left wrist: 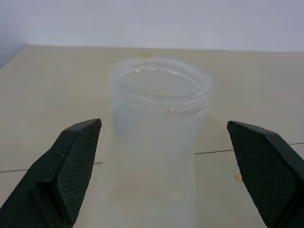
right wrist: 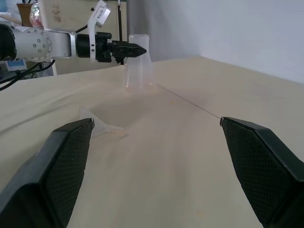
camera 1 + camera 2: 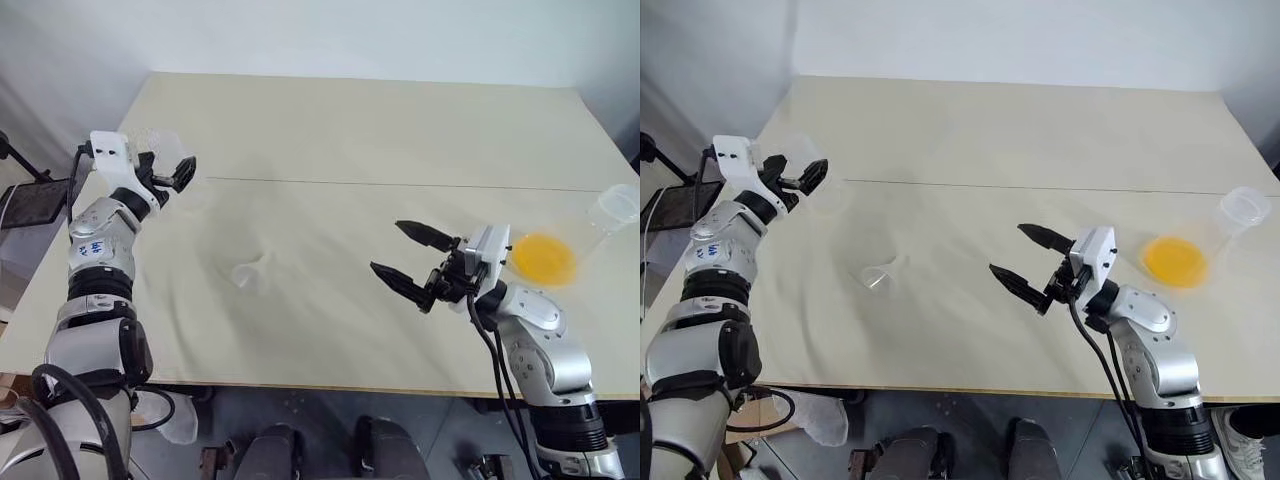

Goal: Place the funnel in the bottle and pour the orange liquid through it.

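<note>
Left pincer gapes wide around the upright bottle, not touching it. Right pincer hangs apart, empty. A crooked squeeze could topple the light bottle

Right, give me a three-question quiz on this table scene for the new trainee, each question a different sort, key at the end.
1. True or false: the funnel already sits in the bottle.
2. Which gripper has the bottle between its open fingers? A) left gripper B) right gripper
3. Fill in: the orange liquid sits in a clear flask standing on the table's ___ side, by the robot's own sides.

Key: 1 false, the funnel lies on its side on the table; 2 A; 3 right.
</note>
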Controlling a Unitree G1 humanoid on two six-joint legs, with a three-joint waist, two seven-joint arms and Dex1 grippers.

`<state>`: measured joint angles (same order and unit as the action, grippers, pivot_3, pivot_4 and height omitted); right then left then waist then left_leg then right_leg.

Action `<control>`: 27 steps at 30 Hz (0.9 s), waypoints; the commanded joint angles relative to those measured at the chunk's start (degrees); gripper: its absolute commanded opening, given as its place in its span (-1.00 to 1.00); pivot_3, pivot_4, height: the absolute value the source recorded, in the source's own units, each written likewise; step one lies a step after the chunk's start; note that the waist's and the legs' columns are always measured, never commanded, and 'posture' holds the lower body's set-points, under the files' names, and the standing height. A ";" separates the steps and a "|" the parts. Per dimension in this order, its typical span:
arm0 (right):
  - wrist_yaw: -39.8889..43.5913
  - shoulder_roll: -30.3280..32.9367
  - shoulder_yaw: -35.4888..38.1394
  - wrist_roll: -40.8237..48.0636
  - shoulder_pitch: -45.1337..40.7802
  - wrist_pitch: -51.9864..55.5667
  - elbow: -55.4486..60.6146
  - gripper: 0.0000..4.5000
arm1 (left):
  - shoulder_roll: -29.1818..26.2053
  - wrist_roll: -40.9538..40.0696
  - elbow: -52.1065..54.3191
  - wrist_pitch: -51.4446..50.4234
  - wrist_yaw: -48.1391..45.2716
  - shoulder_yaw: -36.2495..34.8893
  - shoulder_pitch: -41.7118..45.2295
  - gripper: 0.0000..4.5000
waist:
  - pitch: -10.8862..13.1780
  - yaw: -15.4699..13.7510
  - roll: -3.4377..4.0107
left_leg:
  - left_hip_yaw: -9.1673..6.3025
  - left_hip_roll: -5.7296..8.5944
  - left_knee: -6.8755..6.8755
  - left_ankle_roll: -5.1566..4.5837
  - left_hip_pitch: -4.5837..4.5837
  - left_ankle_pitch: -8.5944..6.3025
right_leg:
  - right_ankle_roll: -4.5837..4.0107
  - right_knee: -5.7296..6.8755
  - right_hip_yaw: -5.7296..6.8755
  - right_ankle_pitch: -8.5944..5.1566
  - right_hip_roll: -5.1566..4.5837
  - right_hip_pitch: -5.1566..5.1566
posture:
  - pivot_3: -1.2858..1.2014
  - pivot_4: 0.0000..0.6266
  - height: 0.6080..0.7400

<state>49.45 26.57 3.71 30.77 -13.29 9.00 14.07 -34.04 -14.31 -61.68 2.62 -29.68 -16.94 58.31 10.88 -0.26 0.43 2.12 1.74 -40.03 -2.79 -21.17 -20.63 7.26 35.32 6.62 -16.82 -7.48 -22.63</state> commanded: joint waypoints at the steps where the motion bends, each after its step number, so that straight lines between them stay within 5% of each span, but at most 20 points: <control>1: -0.53 -0.27 1.22 0.94 0.16 -0.75 2.67 1.00 | -0.40 0.83 -1.64 2.23 -0.14 -0.10 2.39 0.92 | 0.00 0.11 0.00 | 0.00 0.00 0.00 0.00 0.00 0.00 | 0.00 0.00 0.00 0.00 0.00 0.00 | 0.03 -0.52 1.00; 8: -1.42 -1.23 0.92 0.39 1.32 -1.67 3.19 1.00 | -0.13 1.82 -4.84 4.04 -0.11 -0.07 4.25 0.01 | 0.00 0.11 0.00 | -0.01 0.01 0.00 -0.01 0.00 0.00 | 0.00 0.05 0.02 0.00 -0.02 -0.01 | 0.03 -0.52 1.00; 18: -2.30 -1.03 1.77 0.15 3.05 -2.46 4.13 1.00 | 0.99 -0.96 0.59 6.13 -10.62 -0.06 4.05 -0.01 | 0.02 0.03 -0.03 | -0.02 0.03 -0.01 -0.02 -0.01 0.01 | 0.00 0.08 0.03 0.00 -0.03 -0.02 | 0.03 -0.52 1.00; 27: -3.47 5.04 11.78 2.90 13.27 -0.14 11.20 1.00 | 10.12 -6.81 38.19 -15.75 -32.24 16.10 -2.42 -0.01 | 0.03 -1.36 -0.05 | -0.11 0.12 -0.04 -0.06 -0.07 0.02 | 0.03 0.06 -0.03 0.02 -0.08 0.04 | 0.03 -0.52 1.00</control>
<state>46.48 30.75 12.40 32.10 -1.68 8.74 21.88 -24.74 -18.95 -29.37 -9.81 -59.86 -3.02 56.55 10.90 -1.62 0.38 2.01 1.87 -40.07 -2.87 -21.24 -20.61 7.31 35.32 6.58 -16.79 -7.56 -22.56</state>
